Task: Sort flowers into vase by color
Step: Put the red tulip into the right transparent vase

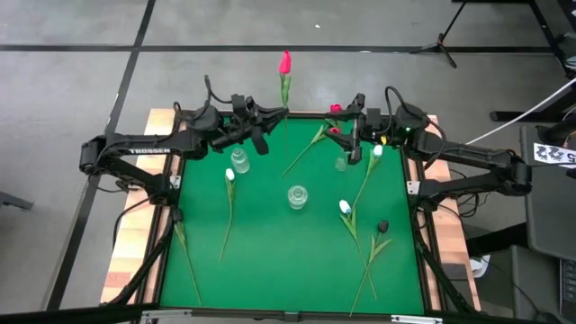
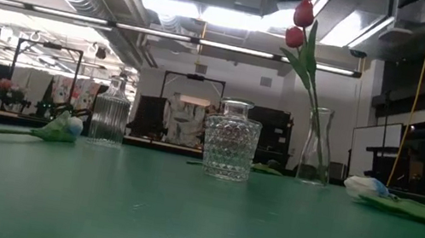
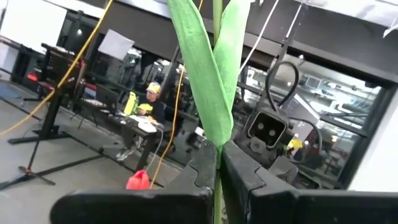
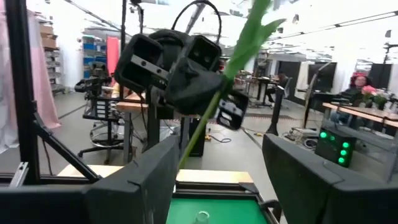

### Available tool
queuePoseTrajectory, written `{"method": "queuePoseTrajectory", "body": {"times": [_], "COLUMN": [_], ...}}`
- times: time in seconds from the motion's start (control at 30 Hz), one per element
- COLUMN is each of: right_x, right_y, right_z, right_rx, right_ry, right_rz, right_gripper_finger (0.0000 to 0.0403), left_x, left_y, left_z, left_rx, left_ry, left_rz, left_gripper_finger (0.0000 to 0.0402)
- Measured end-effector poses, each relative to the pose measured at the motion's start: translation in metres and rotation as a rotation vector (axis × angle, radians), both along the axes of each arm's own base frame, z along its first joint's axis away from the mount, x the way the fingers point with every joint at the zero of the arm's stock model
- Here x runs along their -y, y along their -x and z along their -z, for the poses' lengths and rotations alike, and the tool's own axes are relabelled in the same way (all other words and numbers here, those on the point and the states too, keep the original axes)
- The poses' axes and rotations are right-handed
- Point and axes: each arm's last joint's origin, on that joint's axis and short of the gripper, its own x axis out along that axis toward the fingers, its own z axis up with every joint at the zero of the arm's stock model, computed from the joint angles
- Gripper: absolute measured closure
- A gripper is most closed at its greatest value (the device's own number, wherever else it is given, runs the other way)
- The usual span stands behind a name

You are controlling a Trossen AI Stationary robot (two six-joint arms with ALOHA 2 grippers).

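My left gripper, raised over the table's far edge, is shut on a red tulip, head up. My right gripper is open over the far right, facing the left gripper, beside a slim vase. That vase holds two red tulips by their stems. A ribbed bottle vase and a cut-glass vase stand without flowers. White tulips and a dark one lie flat on the mat. My left gripper pinches the red tulip's green stem between its two fingers, just below where a long leaf wraps the stem. The fingers lie across the stem. The tulip is lifted clear and stands roughly upright, its lower stem hanging below the fingers.
Another green stem lies on the far middle of the green mat, and one along its left edge. The three vases stand in a loose row across the mat's middle. A person sits in the room behind.
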Motion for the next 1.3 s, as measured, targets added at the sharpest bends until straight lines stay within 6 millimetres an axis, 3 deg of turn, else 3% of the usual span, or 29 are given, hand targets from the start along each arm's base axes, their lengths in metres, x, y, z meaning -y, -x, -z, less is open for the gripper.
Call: {"method": "queuePoseTrajectory", "body": {"times": [0.4,0.63,0.83,1.3], "right_x": [0.011,0.0,-0.007,-0.003], "right_y": [-0.039,-0.062,-0.071,-0.086], "right_z": [-0.008,-0.021,-0.024,-0.012], "right_rx": [-0.027,-0.008,-0.003,-0.022], "right_ry": [-0.016,0.029,0.035,-0.012], "right_rz": [-0.079,-0.163,-0.195,-0.17], "right_gripper_finger": [0.0169,0.0169,0.0169,0.0169], "left_x": [0.005,0.014,0.014,0.015], "left_y": [0.0,-0.002,-0.002,-0.002], "left_z": [-0.006,-0.005,-0.005,-0.006], "left_rx": [0.045,-0.013,-0.019,-0.029], "left_ry": [-0.053,-0.235,-0.259,-0.299], "left_rz": [0.072,0.093,0.085,0.072], "left_gripper_finger": [0.0398,0.0398,0.0398,0.0398]}}
